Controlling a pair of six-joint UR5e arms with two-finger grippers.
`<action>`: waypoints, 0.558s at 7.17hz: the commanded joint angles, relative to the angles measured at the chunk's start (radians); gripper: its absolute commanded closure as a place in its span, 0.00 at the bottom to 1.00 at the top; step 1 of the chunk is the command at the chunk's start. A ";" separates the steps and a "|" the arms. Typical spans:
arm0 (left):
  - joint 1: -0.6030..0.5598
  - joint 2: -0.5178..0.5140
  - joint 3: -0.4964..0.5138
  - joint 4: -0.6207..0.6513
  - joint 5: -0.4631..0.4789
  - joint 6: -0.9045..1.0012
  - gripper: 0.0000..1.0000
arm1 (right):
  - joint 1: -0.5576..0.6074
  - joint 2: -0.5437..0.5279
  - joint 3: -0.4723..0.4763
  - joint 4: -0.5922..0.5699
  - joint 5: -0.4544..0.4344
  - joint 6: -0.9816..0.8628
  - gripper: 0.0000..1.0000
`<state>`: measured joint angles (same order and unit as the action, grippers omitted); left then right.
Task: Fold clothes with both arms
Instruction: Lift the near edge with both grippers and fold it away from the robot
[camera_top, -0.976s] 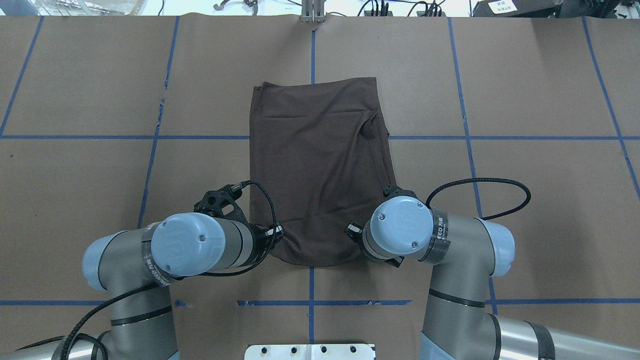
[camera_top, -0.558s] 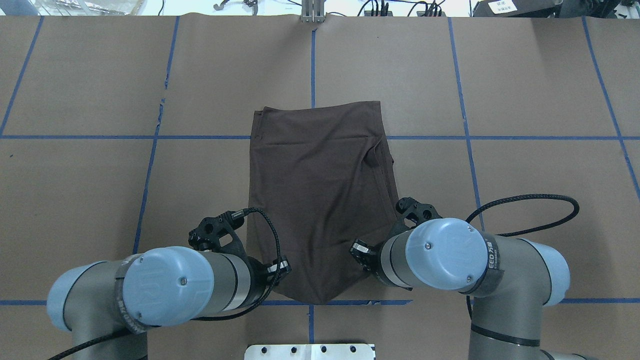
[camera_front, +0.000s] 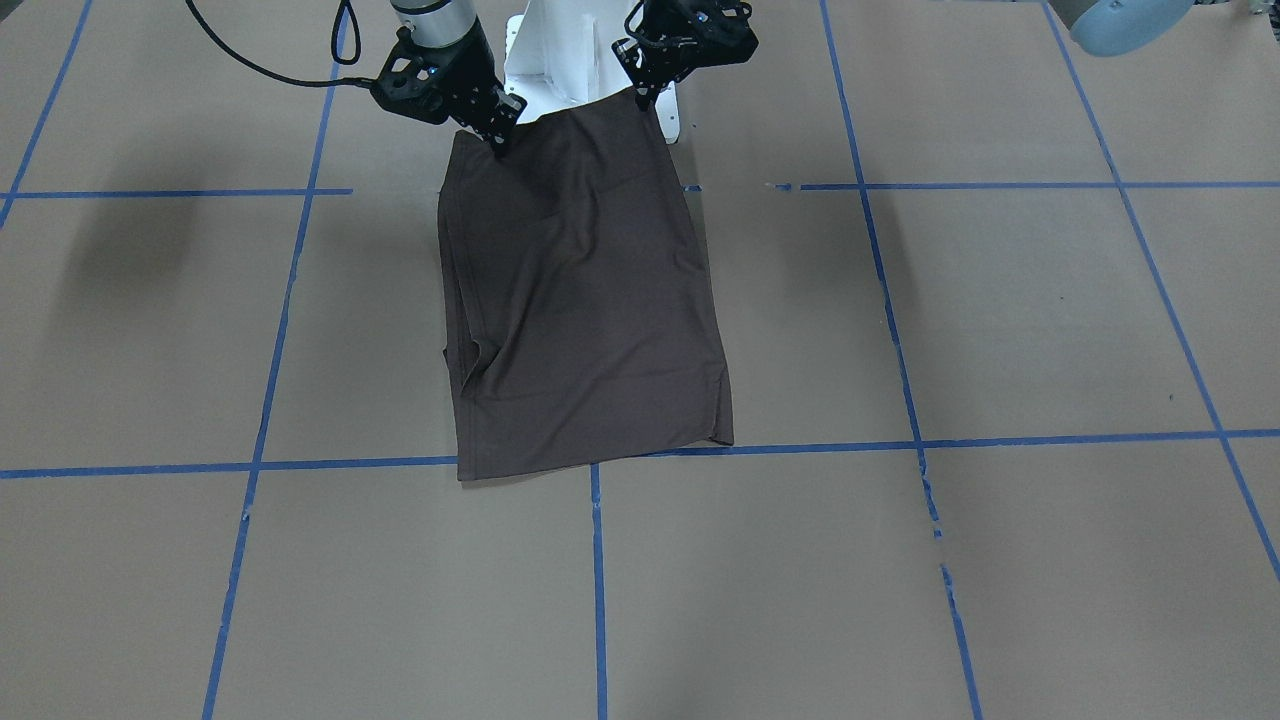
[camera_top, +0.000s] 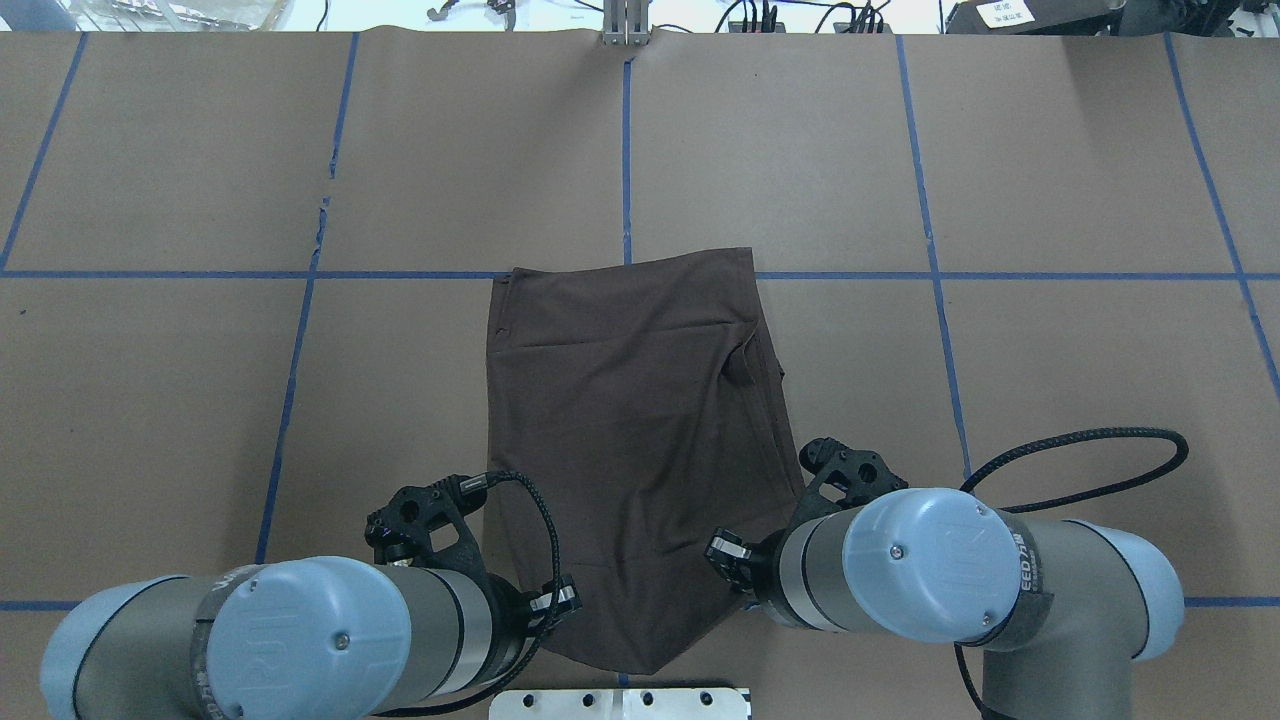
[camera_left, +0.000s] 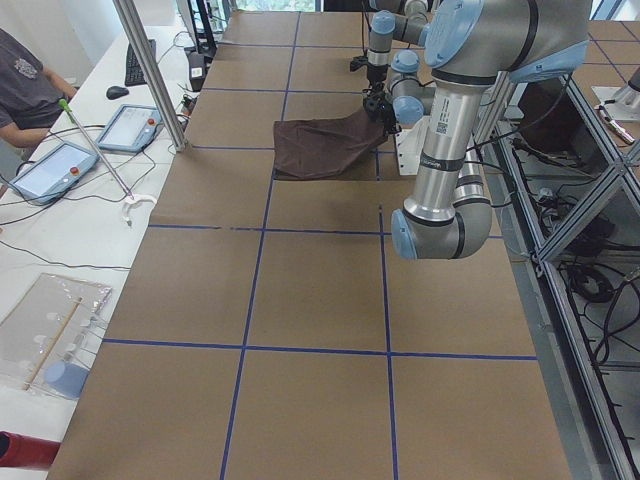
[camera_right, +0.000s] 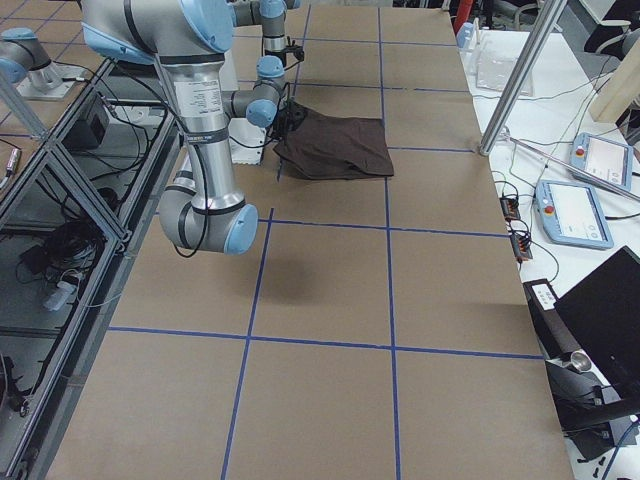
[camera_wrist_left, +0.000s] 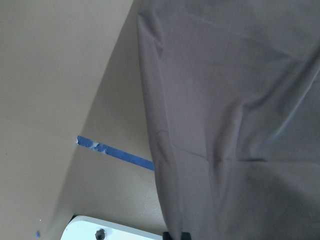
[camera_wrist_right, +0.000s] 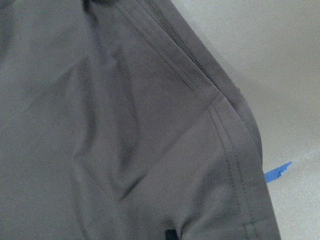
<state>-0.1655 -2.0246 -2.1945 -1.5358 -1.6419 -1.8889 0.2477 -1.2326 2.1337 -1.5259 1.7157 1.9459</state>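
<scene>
Plainly, the dark brown T-shirt (camera_top: 630, 400) lay folded into a tall, narrow panel in the middle of the counter (camera_top: 1000, 150), whose brown covering was marked off by blue tape lines (camera_top: 930, 150). Its far edge rested flat on the counter along a cross line of tape, while the edge nearest the robot was raised off the surface, held up at its two corners. The left hand (camera_front: 640, 93) had its fingers pressed together on one of those corners, and the right hand (camera_front: 500, 140) pinched the other in the same way. The cloth sagged between them and, seen from overhead, drooped to a point just short of the white base plate (camera_top: 620, 703). The right wrist camera was mostly filled with brown fabric, the left one only about half. The left one showed a smooth folded edge with a strip of tape beside it; the right one showed a double-stitched hem curving past — sleeve or side seam, I could not tell which. On the robot's right side of the shirt a small pucker showed where the layers overlapped. A black cable (camera_top: 1080, 460) looped out over the counter from the right arm (camera_top: 930, 565).
</scene>
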 joint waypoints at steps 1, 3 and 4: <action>-0.121 -0.008 0.008 -0.004 -0.006 0.043 1.00 | 0.124 0.088 -0.088 0.004 0.002 -0.007 1.00; -0.265 -0.034 0.129 -0.080 -0.004 0.122 1.00 | 0.250 0.177 -0.202 0.004 0.024 -0.010 1.00; -0.311 -0.058 0.260 -0.192 -0.004 0.128 1.00 | 0.301 0.238 -0.304 0.042 0.050 -0.013 1.00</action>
<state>-0.4068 -2.0571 -2.0647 -1.6223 -1.6457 -1.7773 0.4820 -1.0603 1.9319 -1.5112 1.7399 1.9362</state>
